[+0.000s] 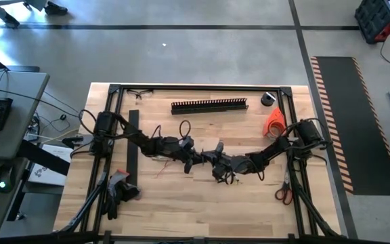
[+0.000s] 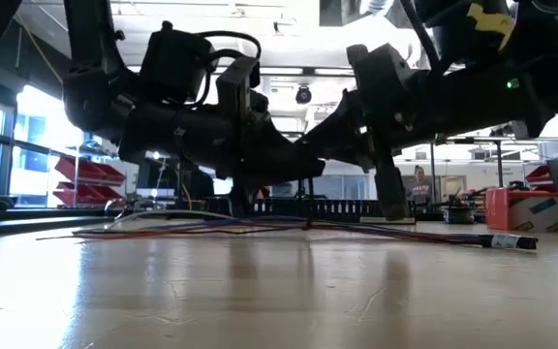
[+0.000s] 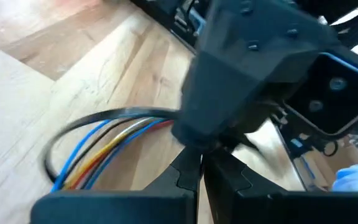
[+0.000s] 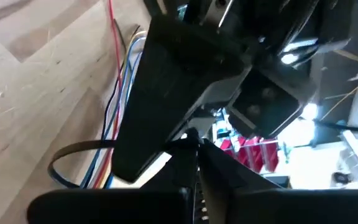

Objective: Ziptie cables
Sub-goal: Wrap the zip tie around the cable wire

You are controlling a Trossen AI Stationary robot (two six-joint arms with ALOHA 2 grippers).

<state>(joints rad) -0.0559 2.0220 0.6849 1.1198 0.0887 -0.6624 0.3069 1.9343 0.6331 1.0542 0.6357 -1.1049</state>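
Looks like mid-cinch: left claw [image 1: 193, 160] and right claw [image 1: 214, 157] both pinched together at the zip tie loop [image 3: 98, 121] around the cables [image 3: 107, 146], I think. Next move is to open the right claw and back it off, with the left kept shut.

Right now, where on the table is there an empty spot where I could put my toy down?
The front of the table is bare wood, between the black tool and the scissors. So is the strip just behind the slotted strip. The middle is crowded: the left hand and right hand meet, both shut, over the cables.
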